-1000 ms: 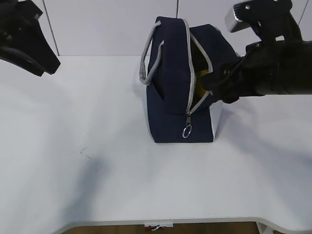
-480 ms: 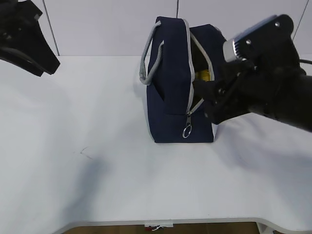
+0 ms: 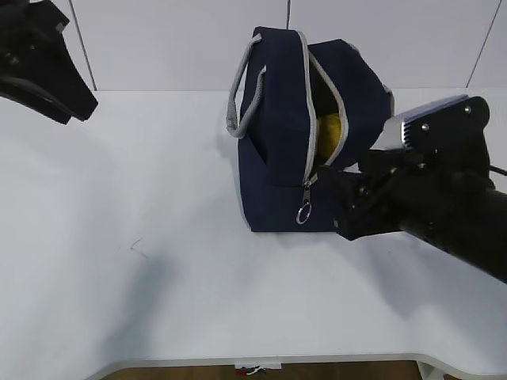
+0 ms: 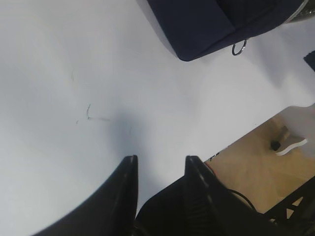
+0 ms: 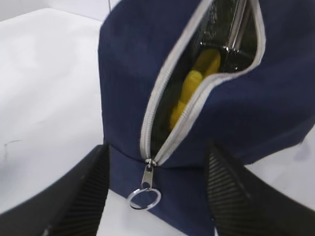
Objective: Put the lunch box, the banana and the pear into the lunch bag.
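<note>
The lunch bag (image 3: 285,150) stands upright in the upper middle of the exterior view, on a smooth white tabletop (image 3: 158,253). It is a boxy body of matte navy fabric with rounded upper corners. A pale grey zipper strip (image 5: 157,98) runs up its near end and over the top, parted into a long narrow slit. A grey webbing handle (image 3: 238,95) loops out on its left side. At the bottom of the slit hangs a metal slider with a round wire pull ring (image 5: 144,198).

Through the gap the lining (image 5: 236,24) looks shiny and silvery-dark. Inside lies something smooth and bright yellow, in elongated rounded lengths, most likely the banana (image 5: 194,88). The pear and lunch box cannot be made out.

The right claw (image 5: 157,196), with black ribbed pads, stands wide open and empty at the lower edge of the right wrist view, its two fingers either side of the bag's zipper end, just in front of it. The left claw (image 4: 160,177) sits partly open at the bottom of the left wrist view, gripping nothing, above bare tabletop and well apart from the bag.
</note>
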Robot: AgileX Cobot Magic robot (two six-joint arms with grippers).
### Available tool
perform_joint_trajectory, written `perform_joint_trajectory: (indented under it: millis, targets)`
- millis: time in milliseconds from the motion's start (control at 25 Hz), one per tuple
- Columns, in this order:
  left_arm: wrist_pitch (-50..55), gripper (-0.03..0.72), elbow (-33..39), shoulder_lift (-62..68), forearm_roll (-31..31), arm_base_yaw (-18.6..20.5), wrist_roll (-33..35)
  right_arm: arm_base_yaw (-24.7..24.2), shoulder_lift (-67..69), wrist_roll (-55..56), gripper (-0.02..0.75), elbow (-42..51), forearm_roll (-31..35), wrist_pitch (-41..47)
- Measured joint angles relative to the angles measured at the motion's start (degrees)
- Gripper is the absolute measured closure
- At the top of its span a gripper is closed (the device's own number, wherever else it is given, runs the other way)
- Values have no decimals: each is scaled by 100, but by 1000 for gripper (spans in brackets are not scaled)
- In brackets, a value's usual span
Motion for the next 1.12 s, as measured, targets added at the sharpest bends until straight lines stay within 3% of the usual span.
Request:
perform_joint_trajectory:
  millis: [360,800,1120]
  targets:
    - [0,444,0,0,-32,0,0,0,560,490,250,0,0,-272]
    - [0,445,0,0,-34,0,0,0,1214,886,250,0,-496,-338]
    - [0,445,0,0,-34,0,-9,0,1804,975,250,-12,-605,-1034]
